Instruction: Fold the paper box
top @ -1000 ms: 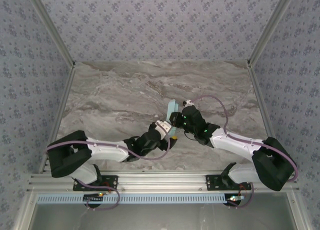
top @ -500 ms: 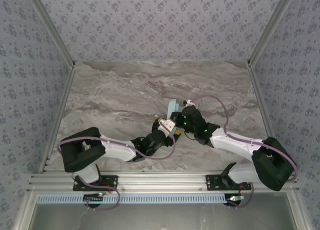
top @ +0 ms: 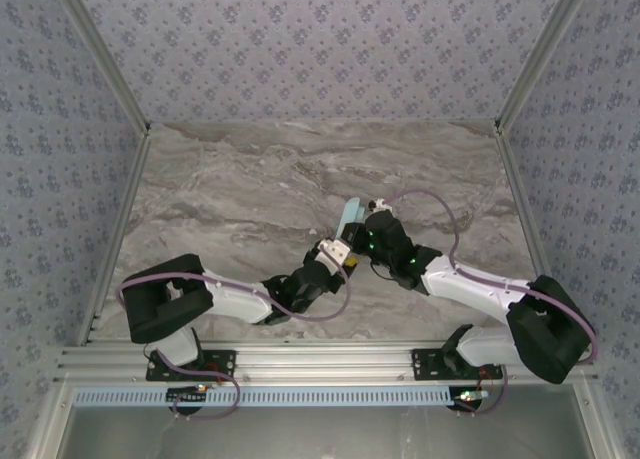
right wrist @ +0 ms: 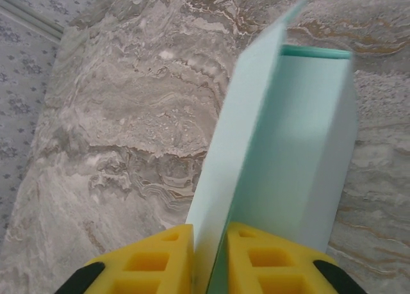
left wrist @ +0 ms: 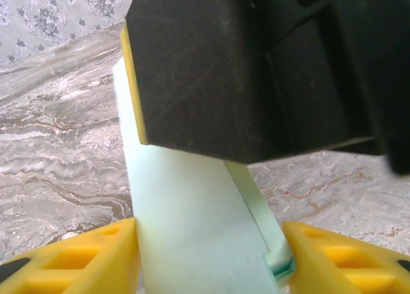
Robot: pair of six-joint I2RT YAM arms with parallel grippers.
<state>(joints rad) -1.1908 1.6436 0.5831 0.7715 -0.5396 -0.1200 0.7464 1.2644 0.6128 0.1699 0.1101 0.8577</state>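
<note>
Blue card box (top: 349,219) is just right of table (top: 220,179) centre. Right gripper (right wrist: 210,255) slightly open around one upright panel; left gripper (left wrist: 208,243) straddles the body (squeezing or not, can't tell). Best press gently, squarely, letting walls square up.

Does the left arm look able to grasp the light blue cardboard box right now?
Probably yes: the left gripper has its jaws open either side of a panel of the light blue cardboard box, nothing between; the right gripper is slightly open around a panel too.
</note>
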